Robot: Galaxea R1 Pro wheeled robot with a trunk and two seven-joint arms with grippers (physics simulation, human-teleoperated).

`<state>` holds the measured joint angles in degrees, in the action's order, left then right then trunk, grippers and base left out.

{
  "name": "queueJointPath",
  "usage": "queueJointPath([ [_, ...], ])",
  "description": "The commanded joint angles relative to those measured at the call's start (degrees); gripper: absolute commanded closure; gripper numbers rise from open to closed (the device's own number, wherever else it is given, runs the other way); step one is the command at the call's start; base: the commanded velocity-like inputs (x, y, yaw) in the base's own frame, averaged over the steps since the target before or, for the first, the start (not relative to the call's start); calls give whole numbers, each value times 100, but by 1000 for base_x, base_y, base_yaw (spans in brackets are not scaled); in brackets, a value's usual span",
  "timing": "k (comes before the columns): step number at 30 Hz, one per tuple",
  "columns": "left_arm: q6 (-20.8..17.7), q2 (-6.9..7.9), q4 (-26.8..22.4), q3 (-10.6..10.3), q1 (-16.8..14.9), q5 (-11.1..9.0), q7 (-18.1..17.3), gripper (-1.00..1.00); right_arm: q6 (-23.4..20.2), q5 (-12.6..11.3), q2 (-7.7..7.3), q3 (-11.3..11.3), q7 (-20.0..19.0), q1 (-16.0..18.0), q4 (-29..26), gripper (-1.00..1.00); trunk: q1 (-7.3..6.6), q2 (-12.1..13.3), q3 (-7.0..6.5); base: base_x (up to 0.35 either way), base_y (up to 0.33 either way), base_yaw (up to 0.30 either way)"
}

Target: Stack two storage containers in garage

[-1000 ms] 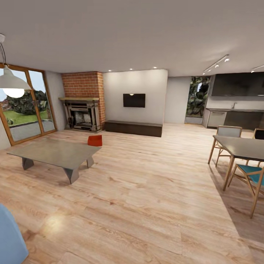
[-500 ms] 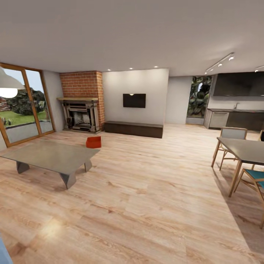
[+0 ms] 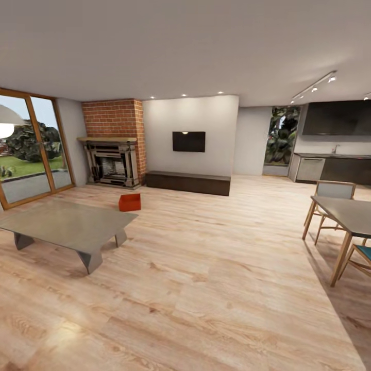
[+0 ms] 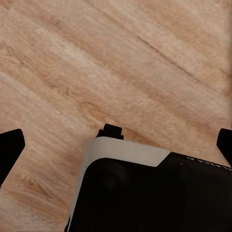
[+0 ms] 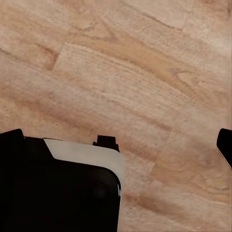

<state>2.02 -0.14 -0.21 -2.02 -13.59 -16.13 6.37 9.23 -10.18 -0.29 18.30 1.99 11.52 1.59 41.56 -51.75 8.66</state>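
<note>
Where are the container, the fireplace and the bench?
container [image 3: 130, 202], head view, its front wall
fireplace [image 3: 113, 164], head view, its dark metal surround
bench [image 3: 187, 183], head view, its front face

I count one orange-red tub [image 3: 130, 202] on the wood floor [image 3: 206, 268], one low grey table [image 3: 67, 226], one brick fireplace [image 3: 112, 154], one long dark bench [image 3: 187, 182], one wall TV [image 3: 188, 141], one dining table [image 3: 350, 214] and two chairs [image 3: 332, 193] beside it that I can make out.
</note>
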Motion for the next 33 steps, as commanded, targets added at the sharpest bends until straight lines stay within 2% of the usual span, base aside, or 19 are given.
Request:
queueJointPath([
  [1,18,-1,4,-23,-4,-39,13,-100,32,-54,2,50,3,8,17,-100,4,-5,8,325,0,0],
  [33,18,-4,4,-25,-5,-39,13,-100,35,-54,2,48,3,8,17,-100,4,-5,8,325,0,0],
])
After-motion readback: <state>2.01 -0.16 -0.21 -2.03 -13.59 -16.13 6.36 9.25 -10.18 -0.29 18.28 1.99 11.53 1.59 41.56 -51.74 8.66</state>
